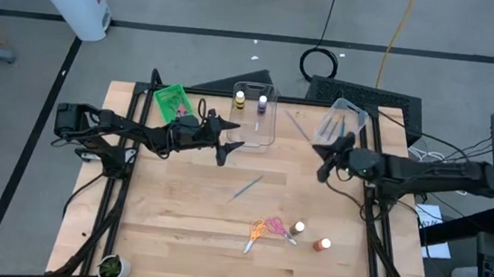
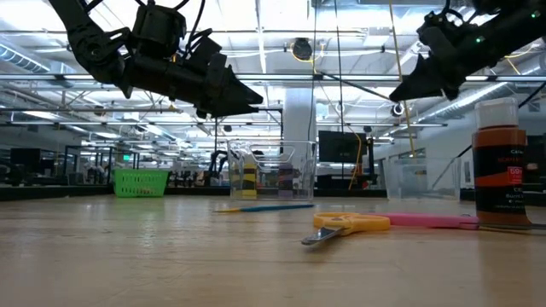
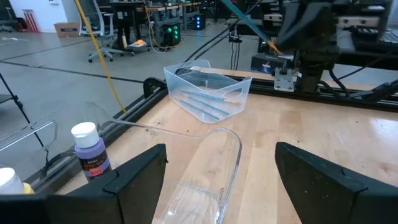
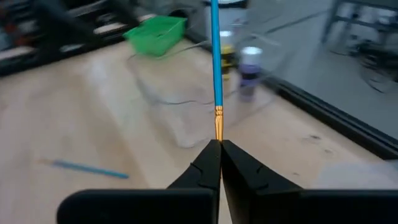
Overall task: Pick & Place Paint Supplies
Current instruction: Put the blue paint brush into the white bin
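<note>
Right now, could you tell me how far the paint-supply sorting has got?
Done: yellow bottle and purple bottle in one tub, brushes in the other. In hand: right gripper holds a blue brush. Left: one brush, scissors, two bottles on the table.

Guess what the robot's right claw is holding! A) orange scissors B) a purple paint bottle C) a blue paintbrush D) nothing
C: in the right wrist view the right claw is pinched shut on the blue paintbrush, which sticks straight out from its tips.
</note>
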